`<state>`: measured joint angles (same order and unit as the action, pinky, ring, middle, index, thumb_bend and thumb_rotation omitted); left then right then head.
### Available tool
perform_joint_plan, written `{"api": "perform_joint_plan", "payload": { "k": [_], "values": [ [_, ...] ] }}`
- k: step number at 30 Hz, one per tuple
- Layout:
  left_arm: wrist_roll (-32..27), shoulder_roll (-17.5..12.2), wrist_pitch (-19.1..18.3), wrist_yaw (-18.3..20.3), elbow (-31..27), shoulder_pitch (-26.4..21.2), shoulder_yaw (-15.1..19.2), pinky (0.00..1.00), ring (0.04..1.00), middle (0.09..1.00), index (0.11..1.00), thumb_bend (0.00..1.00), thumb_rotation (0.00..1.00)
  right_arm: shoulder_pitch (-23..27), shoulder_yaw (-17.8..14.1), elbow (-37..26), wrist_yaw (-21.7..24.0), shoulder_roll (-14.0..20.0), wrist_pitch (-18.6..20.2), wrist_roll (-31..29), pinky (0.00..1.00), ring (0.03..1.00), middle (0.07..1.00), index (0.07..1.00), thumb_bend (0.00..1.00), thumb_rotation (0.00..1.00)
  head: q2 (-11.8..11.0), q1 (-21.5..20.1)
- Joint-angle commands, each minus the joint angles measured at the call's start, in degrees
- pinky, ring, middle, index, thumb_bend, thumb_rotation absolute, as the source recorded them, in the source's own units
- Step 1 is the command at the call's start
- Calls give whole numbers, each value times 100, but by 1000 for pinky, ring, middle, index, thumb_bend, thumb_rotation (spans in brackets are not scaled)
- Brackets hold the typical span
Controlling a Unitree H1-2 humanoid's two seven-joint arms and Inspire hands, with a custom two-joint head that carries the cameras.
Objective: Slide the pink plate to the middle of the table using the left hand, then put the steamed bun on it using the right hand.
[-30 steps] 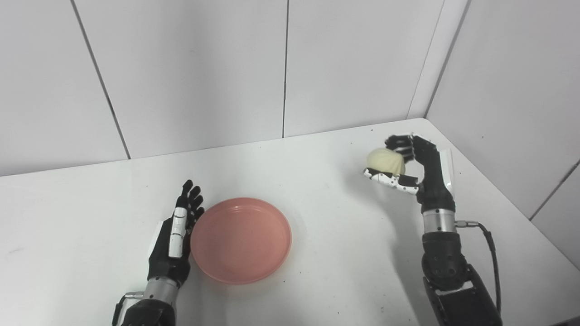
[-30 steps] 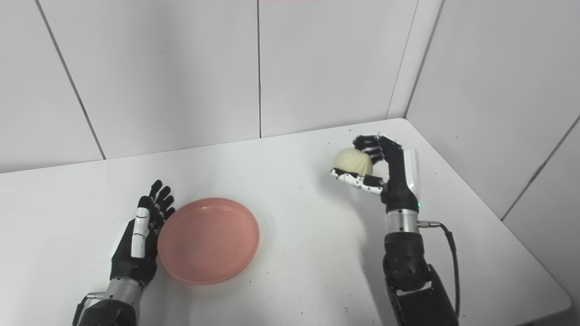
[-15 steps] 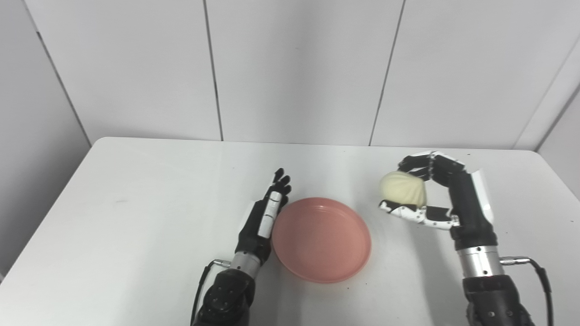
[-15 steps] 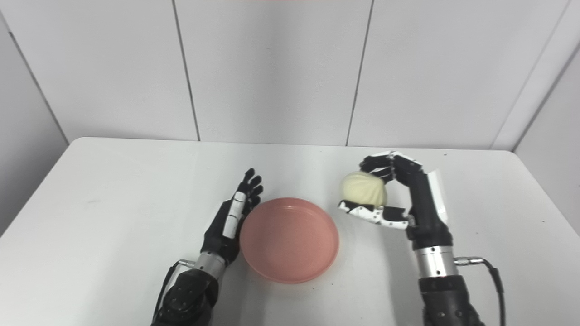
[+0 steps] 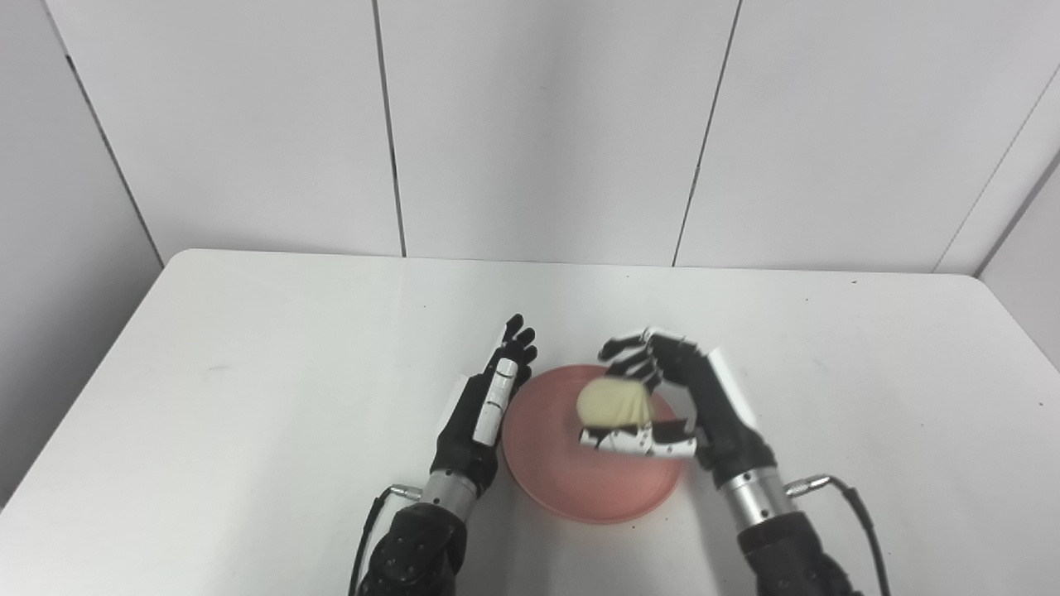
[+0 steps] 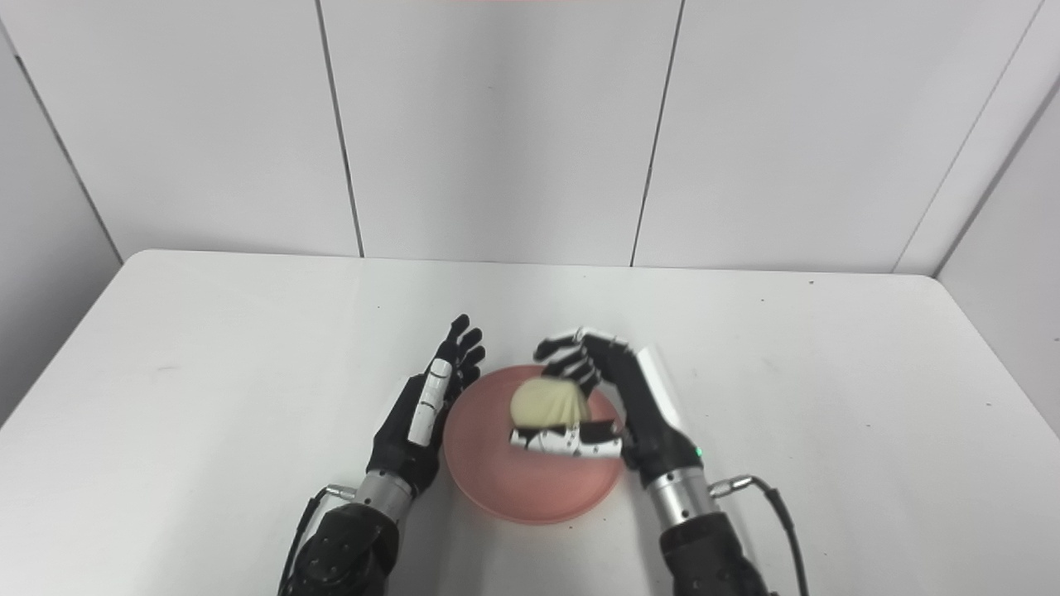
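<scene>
Worktop [image 5: 248, 397]: white, set against white panelled walls; a few small dark specks on its surface.

Pink plate [image 5: 546, 480]: round and shallow, lying flat near the middle of the worktop, towards the front edge, between the two hands.

Left hand [image 5: 484, 414]: comes up from the lower left, fingers straight and together, pointing away towards the far wall. It holds nothing. It stands edge-on just beside the plate's left rim; I cannot tell whether it actually touches the rim.

Right hand [image 5: 675, 406]: comes up from the lower right and reaches over the plate from its right side. Its fingers curl over the top of the bun and its thumb lies under it, so it has the bun in a firm hold.

Steamed bun [image 5: 609, 404]: pale cream, round, with pleats showing on its side. It sits in the right hand's grasp above the middle of the plate. From here I cannot tell whether its underside rests on the plate or hangs just clear of it.

Cable [image 5: 853, 513]: a thin dark lead runs off the right wrist towards the front edge.
</scene>
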<state>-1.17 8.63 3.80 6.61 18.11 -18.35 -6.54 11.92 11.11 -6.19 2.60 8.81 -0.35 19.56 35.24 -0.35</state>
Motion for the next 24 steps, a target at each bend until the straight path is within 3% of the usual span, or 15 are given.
{"api": "perform_joint_plan", "payload": {
  "k": [1,10,16,18,19,20,21,22,23,24],
  "values": [
    [-162,-40,-114,101,-48,150,14,1000,1000,1000,1000,644,1000,193,37,96,-158,-47,-584,78,290,367,478,540,503,0,7,-14],
    [-141,-104,-212,164,-221,203,-13,1000,995,997,1000,649,1000,248,118,576,-263,16,-693,529,263,371,492,522,505,0,98,-108],
    [-236,-123,-318,226,-339,241,14,1000,1000,1000,1000,661,1000,296,121,679,-377,77,-827,773,318,383,469,546,504,0,135,-145],
    [-255,-124,-361,223,-379,249,27,1000,1000,1000,1000,661,1000,301,155,595,-453,121,-1023,891,450,424,509,520,508,0,143,-152],
    [-268,-127,-359,227,-382,248,35,1000,1000,1000,1000,660,1000,300,157,554,-493,132,-1107,934,507,533,511,503,511,0,145,-159],
    [-275,-129,-356,232,-381,246,41,1000,1000,1000,1000,662,1000,298,153,533,-517,136,-1151,953,571,633,656,500,501,76,145,-159],
    [-284,-133,-345,239,-372,241,47,1000,1000,1000,1000,662,1000,298,144,502,-555,142,-1225,966,594,668,705,500,498,102,141,-170],
    [-290,-135,-338,244,-365,238,51,1000,1000,1000,1000,662,1000,297,134,484,-578,143,-1277,975,698,765,790,499,495,131,141,-170],
    [-296,-140,-322,253,-344,234,60,1000,1000,1000,1000,662,1000,297,115,450,-606,143,-1336,978,705,772,796,499,495,133,136,-182],
    [-300,-143,-309,261,-329,231,68,1000,1000,1000,1000,667,1000,297,103,428,-625,143,-1375,981,758,820,838,660,485,212,136,-182]
  ]
}}
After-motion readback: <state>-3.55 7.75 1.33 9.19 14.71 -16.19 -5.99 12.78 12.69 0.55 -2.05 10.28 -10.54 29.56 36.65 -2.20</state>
